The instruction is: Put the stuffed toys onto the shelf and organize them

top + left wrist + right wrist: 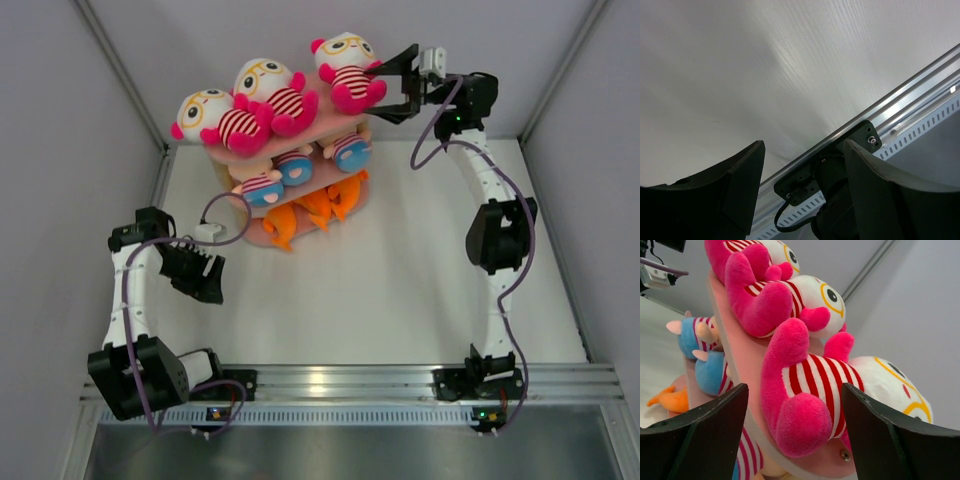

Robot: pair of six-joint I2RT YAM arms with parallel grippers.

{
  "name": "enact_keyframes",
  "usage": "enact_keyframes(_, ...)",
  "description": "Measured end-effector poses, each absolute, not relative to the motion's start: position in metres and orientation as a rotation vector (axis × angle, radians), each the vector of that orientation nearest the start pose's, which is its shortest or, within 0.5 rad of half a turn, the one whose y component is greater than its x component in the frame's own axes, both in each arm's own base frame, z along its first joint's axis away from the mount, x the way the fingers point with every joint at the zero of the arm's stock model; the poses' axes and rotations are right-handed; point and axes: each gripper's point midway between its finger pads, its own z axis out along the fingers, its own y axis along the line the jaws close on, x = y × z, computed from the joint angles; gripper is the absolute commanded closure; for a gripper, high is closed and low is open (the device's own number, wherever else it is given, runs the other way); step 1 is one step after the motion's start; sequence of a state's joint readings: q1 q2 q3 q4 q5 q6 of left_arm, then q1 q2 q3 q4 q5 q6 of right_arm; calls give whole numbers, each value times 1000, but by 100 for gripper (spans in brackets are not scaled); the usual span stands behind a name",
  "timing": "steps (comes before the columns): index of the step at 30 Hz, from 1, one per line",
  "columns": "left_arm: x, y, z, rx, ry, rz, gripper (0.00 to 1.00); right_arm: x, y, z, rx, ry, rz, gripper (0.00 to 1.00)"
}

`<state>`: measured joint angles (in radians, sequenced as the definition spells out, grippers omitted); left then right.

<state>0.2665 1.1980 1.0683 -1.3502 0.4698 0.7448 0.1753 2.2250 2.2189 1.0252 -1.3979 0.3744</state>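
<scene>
Only partly visible: orange sharks (316,208)

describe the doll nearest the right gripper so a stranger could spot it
Start at the pink shelf at the far side of the table; three white-headed dolls in yellow glasses and striped shirts sit along its top board. It is the right-end doll, right beside the open right gripper.

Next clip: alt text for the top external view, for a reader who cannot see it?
A pink three-tier shelf far left on the table holds white-headed dolls on top, blue-bottomed dolls in the middle, orange sharks below. The open right gripper flanks the rightmost top doll; the open left gripper hangs over bare table.
</scene>
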Motion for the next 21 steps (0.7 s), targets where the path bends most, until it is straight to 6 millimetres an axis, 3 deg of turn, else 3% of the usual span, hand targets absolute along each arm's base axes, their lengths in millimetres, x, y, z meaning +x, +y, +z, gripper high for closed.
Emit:
enact_keyframes(3, 174, -8, 142, 684, 2709, -518, 29, 465, 260, 433, -1339, 626, 850, 19)
enact_keyframes(7, 174, -6, 142, 679, 2714, -503, 29, 455, 258, 441, -1319, 620, 856, 1)
enact_keyframes(13, 171, -4, 149, 677, 2687, -440, 29, 422, 239, 492, -1175, 619, 890, 1)
enact_keyframes(17, 166, 1, 146, 643, 2703, -371, 30, 403, 193, 527, -877, 757, 982, 1)
enact_keyframes(19, 159, 7, 137, 608, 2748, -330, 30, 406, 153, 530, -633, 905, 976, 0)
enact_keyframes(21, 154, 12, 130, 574, 2791, -293, 30, 409, 113, 517, -401, 1018, 884, 1)
